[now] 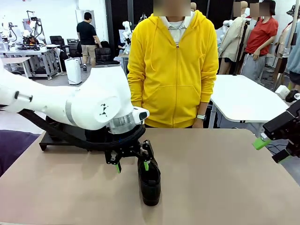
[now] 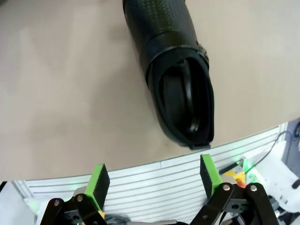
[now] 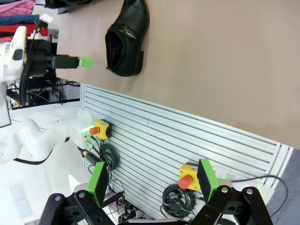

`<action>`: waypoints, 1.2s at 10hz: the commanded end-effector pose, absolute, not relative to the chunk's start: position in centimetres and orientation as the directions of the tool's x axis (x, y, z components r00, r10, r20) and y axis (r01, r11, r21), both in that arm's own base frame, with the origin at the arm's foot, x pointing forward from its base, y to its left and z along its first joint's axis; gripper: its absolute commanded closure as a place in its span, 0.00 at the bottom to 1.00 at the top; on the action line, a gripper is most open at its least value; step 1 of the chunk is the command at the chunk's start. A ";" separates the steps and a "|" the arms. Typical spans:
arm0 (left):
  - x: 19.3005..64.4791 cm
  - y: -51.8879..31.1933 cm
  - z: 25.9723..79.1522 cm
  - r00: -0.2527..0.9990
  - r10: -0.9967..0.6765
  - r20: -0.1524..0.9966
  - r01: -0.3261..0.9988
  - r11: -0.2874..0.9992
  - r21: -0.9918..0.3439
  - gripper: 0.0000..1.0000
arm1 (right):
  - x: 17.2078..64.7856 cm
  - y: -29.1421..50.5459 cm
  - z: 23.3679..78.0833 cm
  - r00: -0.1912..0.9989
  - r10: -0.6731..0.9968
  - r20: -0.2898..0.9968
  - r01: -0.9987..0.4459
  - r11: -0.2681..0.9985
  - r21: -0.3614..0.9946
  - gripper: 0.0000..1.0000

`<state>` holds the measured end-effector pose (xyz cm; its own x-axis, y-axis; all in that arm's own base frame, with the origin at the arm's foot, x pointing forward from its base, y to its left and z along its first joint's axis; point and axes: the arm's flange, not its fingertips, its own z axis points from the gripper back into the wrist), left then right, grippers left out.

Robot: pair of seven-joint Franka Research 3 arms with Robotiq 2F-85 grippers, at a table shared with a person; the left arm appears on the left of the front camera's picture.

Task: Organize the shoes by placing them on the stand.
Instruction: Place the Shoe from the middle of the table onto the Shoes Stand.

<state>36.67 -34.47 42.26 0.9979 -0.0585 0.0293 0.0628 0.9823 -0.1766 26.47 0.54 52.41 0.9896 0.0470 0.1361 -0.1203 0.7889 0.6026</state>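
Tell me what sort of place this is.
Most likely a robotics lab or data-collection room: another robot workstation stands at the back, emergency-stop buttons sit beside the beige table, people stand around.

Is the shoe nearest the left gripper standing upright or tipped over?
Upright: the shoe rests sole-down on the table, its opening facing up in the left wrist view.

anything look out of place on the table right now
One black shoe sits alone on the beige tabletop, off the stand at the far left. It is upright and looks undamaged. The open left gripper hovers by its heel; the right gripper is open at the table's right edge.
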 end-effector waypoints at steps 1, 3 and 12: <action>37.7 -35.1 40.0 0.999 0.003 0.046 0.006 0.979 -0.203 0.00 | 26.5 0.5 52.7 0.988 0.052 0.144 -0.131 0.772 0.622 0.00; 39.0 -35.9 37.3 0.999 0.039 0.034 -0.033 0.986 -0.163 0.00 | 26.5 0.5 52.7 0.988 0.052 0.144 -0.131 0.772 0.622 0.00; 40.8 -36.8 33.7 0.987 0.125 0.099 -0.112 0.986 -0.124 1.00 | 26.5 0.5 52.7 0.988 0.052 0.144 -0.131 0.772 0.622 0.00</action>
<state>40.78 -36.27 33.70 0.9901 0.1061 0.0918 -0.0920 0.9849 -0.1464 26.46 0.53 52.41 0.9896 0.0469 0.1357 -0.1201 0.7889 0.6027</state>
